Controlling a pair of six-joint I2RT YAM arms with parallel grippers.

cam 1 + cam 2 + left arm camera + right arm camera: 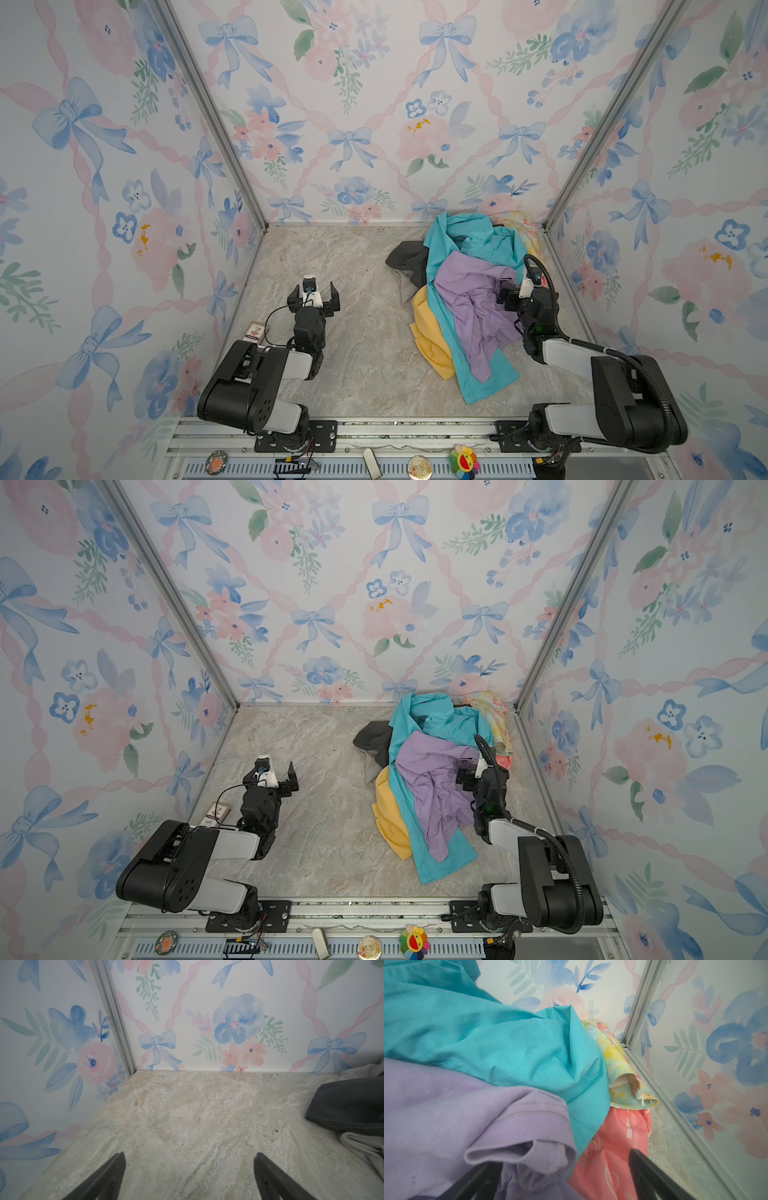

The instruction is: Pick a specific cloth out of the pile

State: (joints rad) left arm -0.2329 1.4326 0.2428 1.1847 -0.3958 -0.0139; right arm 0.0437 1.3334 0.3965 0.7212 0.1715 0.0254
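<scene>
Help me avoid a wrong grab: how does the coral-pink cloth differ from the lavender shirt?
The coral-pink cloth carries white printed outlines; the lavender shirt is plain. The lavender shirt lies on top of the pile, widely exposed; the coral-pink cloth peeks out at its wall-side edge, under the teal garment. Both are crumpled and ungripped.

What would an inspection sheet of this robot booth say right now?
Surface: marble-look table, bare on its left half.
Job's things: coral-pink cloth mostly buried under the pile, peeking out near the right wall.
Clutter: small card by the left wall; badges and flower toy on the front rail.
Pincers: left pincer open over bare table; right pincer open at the pile, gripping nothing.
Cables: black ribbed hose behind right pincer; thin wire behind left.
Surroundings: floral wallpaper walls, metal corner posts.
</scene>
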